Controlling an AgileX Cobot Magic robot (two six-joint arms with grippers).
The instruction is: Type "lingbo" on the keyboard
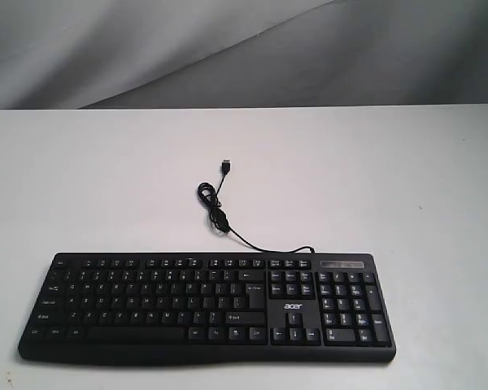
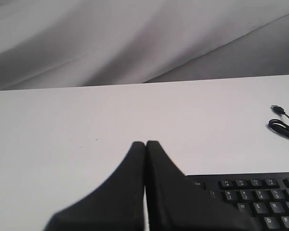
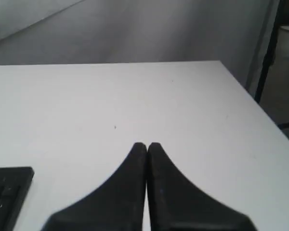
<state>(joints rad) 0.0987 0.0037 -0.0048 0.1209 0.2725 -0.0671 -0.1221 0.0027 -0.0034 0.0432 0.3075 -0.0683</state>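
A black keyboard [image 1: 207, 307] lies flat along the near side of a white table [image 1: 390, 162], its length running across the exterior view, with the number pad [image 1: 351, 305] at the right end and a white acer logo [image 1: 291, 306] above the arrow keys [image 1: 293, 329]. We see its thin cable [image 1: 252, 241] leave the back edge, curl into a small loop behind the keys and end in a loose USB plug [image 1: 226, 166] lying on the bare table. Grey cloth [image 1: 228, 49] hangs behind. From the left wrist camera, the left pincer [image 2: 145, 144] is drawn narrow, its two dark fingers [image 2: 130, 183] pressed together tip to tip and holding nothing; it sits by the keyboard's far left corner, its tips over bare table. From the right wrist camera, the right pincer [image 3: 146, 145] is likewise closed to a slit and empty, hanging over bare table off the keyboard's right end, one corner of which shows beside it. Neither pincer touches the table.
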